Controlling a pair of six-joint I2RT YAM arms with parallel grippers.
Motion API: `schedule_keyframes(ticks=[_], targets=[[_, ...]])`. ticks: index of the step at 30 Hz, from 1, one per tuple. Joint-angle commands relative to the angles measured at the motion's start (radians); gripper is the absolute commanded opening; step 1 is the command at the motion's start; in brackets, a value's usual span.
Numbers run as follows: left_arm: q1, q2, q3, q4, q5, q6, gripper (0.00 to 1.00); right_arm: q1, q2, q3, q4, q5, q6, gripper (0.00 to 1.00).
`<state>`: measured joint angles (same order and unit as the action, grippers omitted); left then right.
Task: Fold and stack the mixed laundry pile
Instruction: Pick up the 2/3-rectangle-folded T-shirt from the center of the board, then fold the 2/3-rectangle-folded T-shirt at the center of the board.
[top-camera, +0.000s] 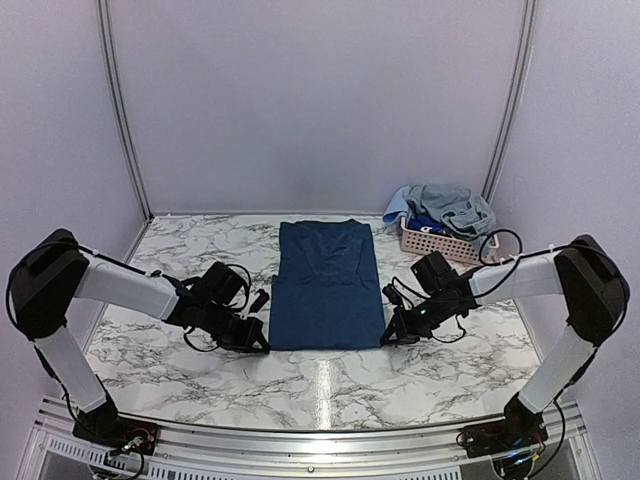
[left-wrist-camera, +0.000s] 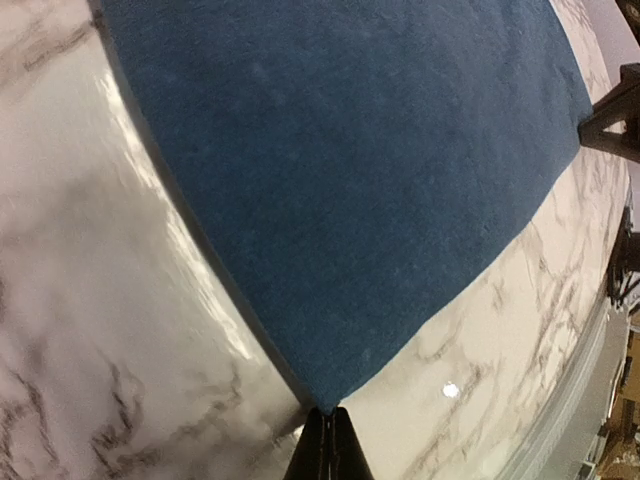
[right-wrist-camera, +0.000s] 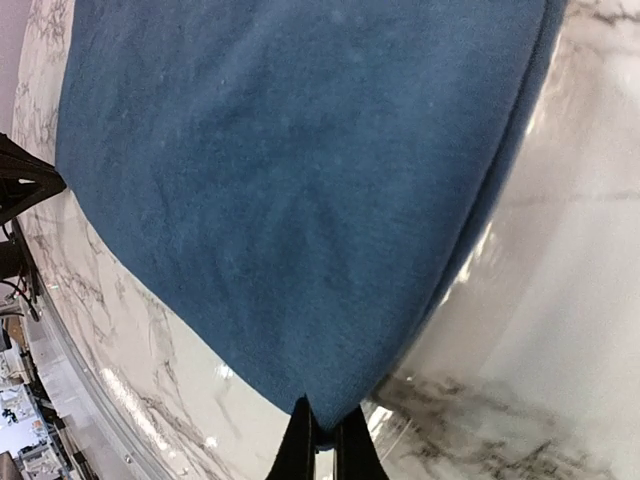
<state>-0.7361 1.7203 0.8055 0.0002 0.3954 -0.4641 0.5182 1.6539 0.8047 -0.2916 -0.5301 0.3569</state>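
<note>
Navy shirt (top-camera: 325, 285) lay spread flat at the middle of the white, grey-veined marble tabletop (top-camera: 330, 385), its length running away from the arms and its near hem parallel to the front edge. The left claw (top-camera: 262, 345) sat low on the marble at the shirt's near-left corner. Its two dark fingers were pressed together, with the tip of that corner pinched between them, as the left wrist view showed. The right claw (top-camera: 388, 338) was set the same way at the near-right corner, closed on the cloth, whose edge draped over the fingertips in the right wrist view. Both arms reached inward from the sides with the shirt between them, and each wrist view caught the opposite claw as a dark shape at the far corner of the hem. The cloth was plain and smooth in both close views, with a shallow crease near the right edge. The pile (top-camera: 450, 208) of grey-blue, light-blue and bright-blue pieces was heaped in a pink perforated basket (top-camera: 432, 243). The basket stood at the far right of the tabletop, close to the back wall and apart from the shirt.
</note>
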Motion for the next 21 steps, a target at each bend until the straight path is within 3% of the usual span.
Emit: schedule_keyframes(ticks=[1, 6, 10, 21], targets=[[-0.066, -0.144, -0.094, -0.009, -0.015, -0.059, 0.00, 0.061, -0.138, -0.080, -0.036, 0.024, 0.073, 0.00], [-0.110, -0.333, -0.147, -0.048, 0.002, -0.145, 0.00, 0.138, -0.308, -0.131, -0.090, -0.005, 0.166, 0.00], [-0.103, -0.374, -0.050, -0.144, -0.039, -0.133, 0.00, 0.115, -0.369, -0.040, -0.153, 0.042, 0.184, 0.00], [0.141, -0.014, 0.413, -0.204, -0.051, -0.049, 0.00, -0.093, 0.043, 0.435, -0.227, 0.027, -0.005, 0.00]])
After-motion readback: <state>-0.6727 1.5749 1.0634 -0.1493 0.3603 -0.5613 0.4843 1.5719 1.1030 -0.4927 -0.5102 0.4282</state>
